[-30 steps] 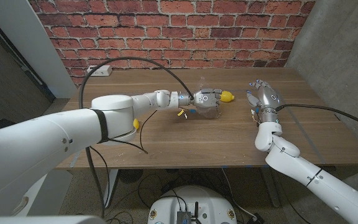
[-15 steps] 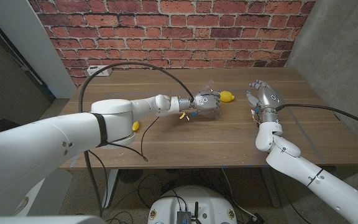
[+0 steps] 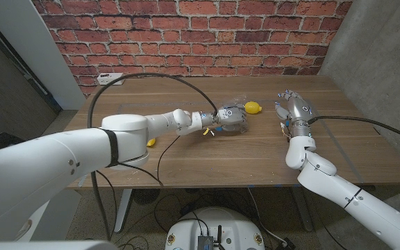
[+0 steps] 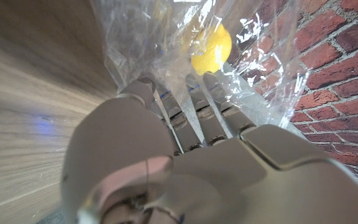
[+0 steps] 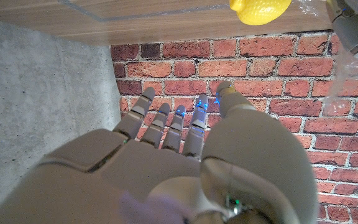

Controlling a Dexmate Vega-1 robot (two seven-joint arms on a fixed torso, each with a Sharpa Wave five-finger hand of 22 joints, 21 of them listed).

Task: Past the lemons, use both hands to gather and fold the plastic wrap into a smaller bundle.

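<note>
Change: left arm has drawn back a touch since a second ago, and the wrap has come with it, away from the lemon by the wall; right hand has not budged.
Left hand [image 3: 232, 116]: fingers [image 4: 194, 106] pushed into the wrap and closed on a fold of it, grasping it just on the robot's side of the far lemon.
Wrap [image 3: 230, 110]: clear, crinkled plastic bunched around the left hand on the table; in the left wrist view [image 4: 166, 43] it rises in shiny folds over the fingers.
Far lemon [image 3: 253, 107]: on the table just beside the wrap, toward the brick wall; seen through the plastic from the left wrist [image 4: 211, 50], and at the edge of the right wrist view [image 5: 260, 10].
Near lemon [image 3: 151, 141]: well apart from the wrap, tucked against the left arm's elbow, partly hidden.
Right hand [image 3: 292, 109]: well to the right of the far lemon, raised, fingers [image 5: 166, 121] spread and holding nothing.
Table [image 3: 207, 156]: wood, carrying wrap and lemons.
Wall [image 3: 186, 35]: red brick, behind the far lemon.
Socket [image 3: 110, 79]: white box at the table's far left corner, by a black cable [image 3: 151, 69].
</note>
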